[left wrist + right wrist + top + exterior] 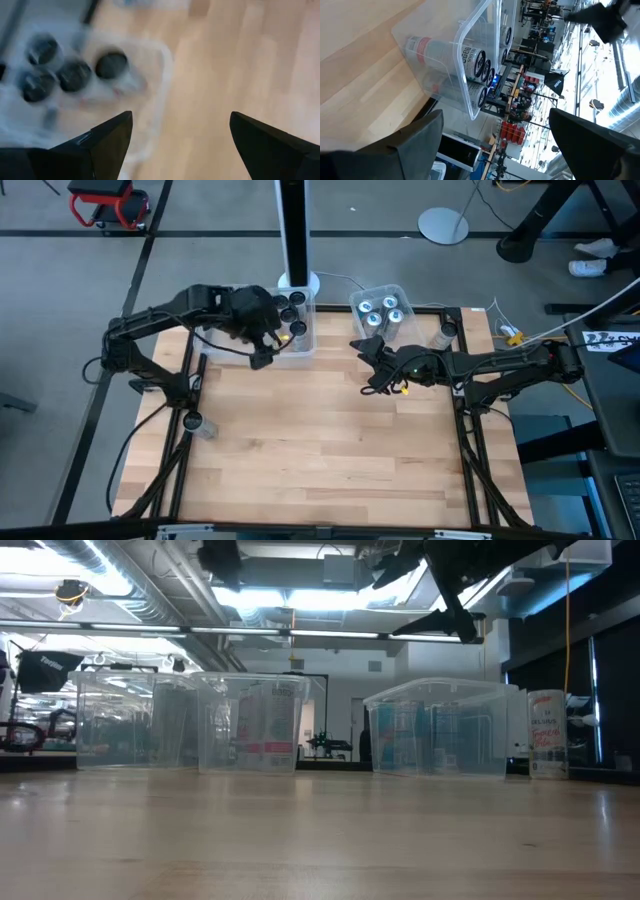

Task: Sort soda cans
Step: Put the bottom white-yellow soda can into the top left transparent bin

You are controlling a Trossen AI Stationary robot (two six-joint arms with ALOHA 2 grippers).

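Observation:
Several dark soda cans (291, 308) stand upright in the clear left bin (303, 346) at the table's far edge; the left wrist view looks down on their tops (74, 75). Silver cans with bluish tops (381, 311) stand in the clear right bin (398, 289), seen through its wall in the low view. My left gripper (266, 348) hangs open above the left bin's near wall (180, 142). My right gripper (374, 368) is open (495, 137), raised just near of the right bin. Neither holds anything.
One light can (445, 334) stands alone by the table's far right corner, white with red print in the low view (547, 734). Another small can-like thing (193, 421) sits at the left frame rail. The wooden tabletop (320, 440) stretches toward the near edge.

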